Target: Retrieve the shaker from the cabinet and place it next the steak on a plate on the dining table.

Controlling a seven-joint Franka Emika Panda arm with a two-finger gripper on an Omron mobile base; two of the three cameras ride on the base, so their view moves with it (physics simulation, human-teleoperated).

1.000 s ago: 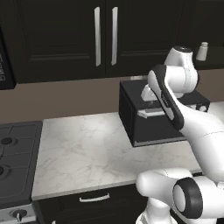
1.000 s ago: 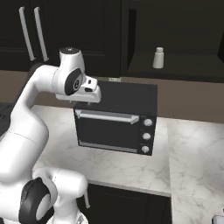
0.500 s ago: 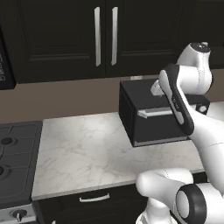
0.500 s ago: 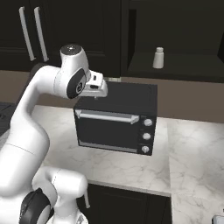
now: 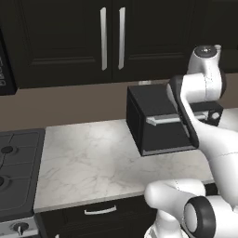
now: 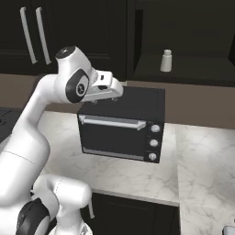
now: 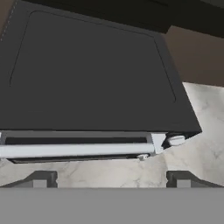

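The tiny pale shaker [image 6: 166, 60] stands upright on the shelf of the open black cabinet [image 6: 193, 71], up and to the right of my hand. My gripper [image 6: 114, 92] hovers just above the front left of a black toaster oven [image 6: 121, 133], well short of the shaker. In the hand view its two dark fingertips [image 7: 41, 178] stand far apart with nothing between them, so the gripper [image 7: 111, 179] is open. Closed cabinet doors with silver bar handles [image 5: 111, 37] fill the upper left. The steak, the plate and the dining table are out of view.
The toaster oven [image 5: 162, 125] sits on a marble counter [image 5: 88, 158], directly under my hand [image 7: 87, 70]. A stove top [image 5: 14, 176] lies at the counter's left end, with the microwave's edge [image 5: 4, 65] above it. More counter [image 6: 206, 170] extends right of the oven.
The arm has swung right and slightly up, carrying the hand from the oven's left side toward its top. The jaws stayed wide apart.
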